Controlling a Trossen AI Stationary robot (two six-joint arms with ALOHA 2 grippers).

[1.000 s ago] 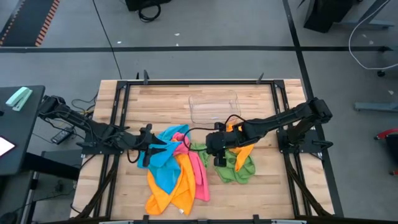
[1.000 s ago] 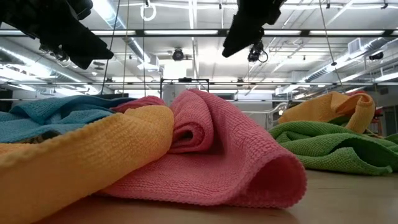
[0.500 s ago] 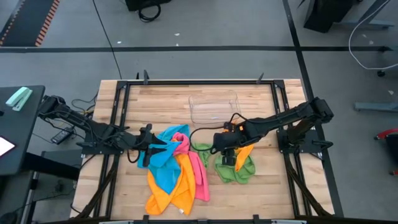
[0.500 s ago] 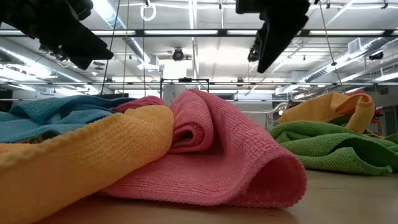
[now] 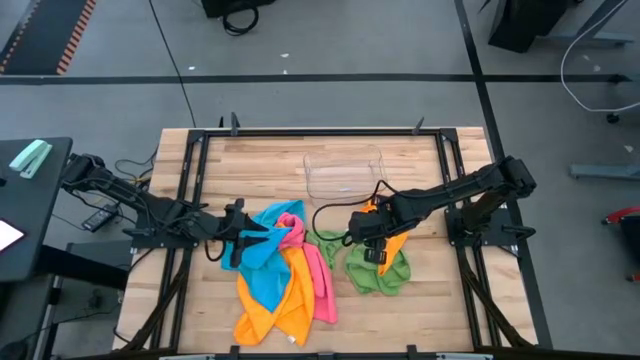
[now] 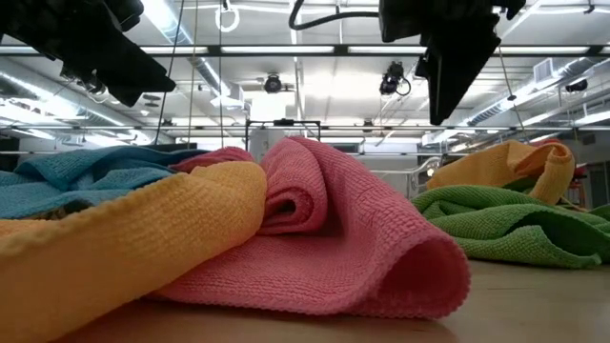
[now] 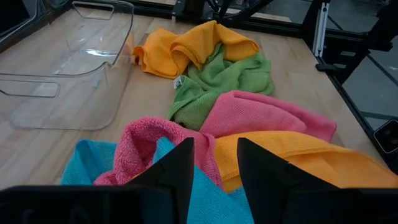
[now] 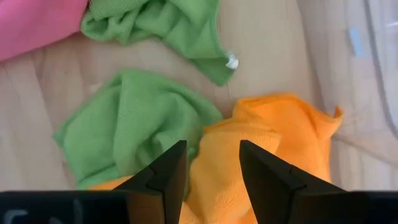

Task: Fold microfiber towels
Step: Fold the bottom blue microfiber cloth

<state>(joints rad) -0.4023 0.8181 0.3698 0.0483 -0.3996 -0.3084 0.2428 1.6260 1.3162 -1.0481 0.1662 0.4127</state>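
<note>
Two heaps of microfiber towels lie crumpled on the wooden table. The left heap holds a blue towel (image 5: 262, 278), a pink towel (image 5: 318, 272) and an orange towel (image 5: 285, 312). The right heap is a green towel (image 5: 382, 274) with a second orange towel (image 8: 273, 143) lying partly on it. My left gripper (image 7: 215, 163) hovers open, nearly level, over the left heap's far-left part. My right gripper (image 8: 212, 163) hangs open, pointing down, well above the right heap (image 6: 448, 105), over the seam where orange meets green.
A clear plastic tray (image 5: 345, 170) stands at the far middle of the table. Black frame rails (image 5: 190, 200) run along the table's left and right sides. Bare wood shows at the far left and at the near right (image 5: 440, 310).
My right gripper has moved toward the table's right edge, from the gap between the heaps to above the orange and green towels. It has tipped from a slant to pointing almost straight down. The towels lie as before.
</note>
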